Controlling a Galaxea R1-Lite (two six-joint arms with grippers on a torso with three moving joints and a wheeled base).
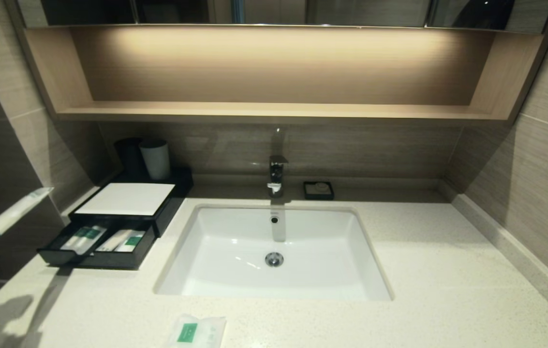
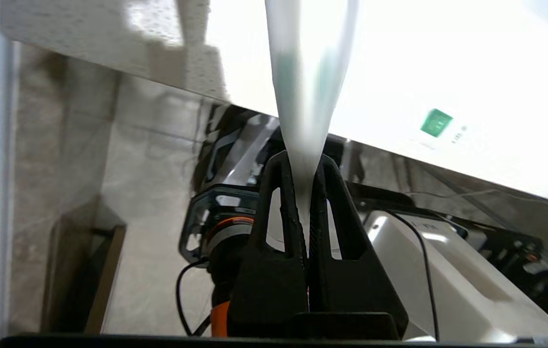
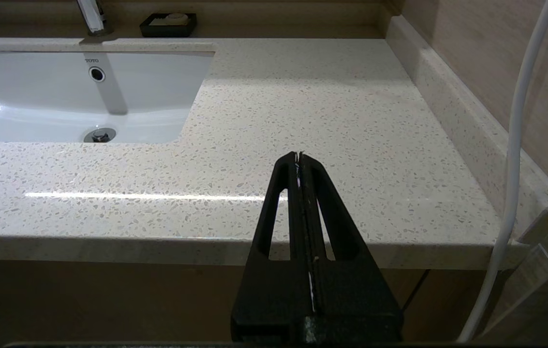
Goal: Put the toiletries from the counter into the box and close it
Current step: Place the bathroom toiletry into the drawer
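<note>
My left gripper (image 2: 303,162) is shut on one end of a long clear-wrapped toothbrush (image 2: 305,96). In the head view it holds the toothbrush (image 1: 10,215) in the air at the far left, off the counter's left end and left of the box. The black box (image 1: 126,198) with a white top panel stands at the back left of the counter (image 1: 448,290). Its front drawer (image 1: 95,258) is pulled out, with two wrapped items with green labels (image 1: 109,239) inside. A flat white sachet (image 1: 196,331) with a green label lies at the counter's front edge; it also shows in the left wrist view (image 2: 436,123). My right gripper (image 3: 299,157) is shut and empty, low before the counter's right front edge.
The white sink (image 1: 274,285) sits in the middle of the counter, with a chrome tap (image 1: 276,176) behind it. A grey cup (image 1: 155,159) and a dark cup stand behind the box. A small black soap dish (image 1: 318,190) is right of the tap. A wooden shelf (image 1: 274,111) runs above.
</note>
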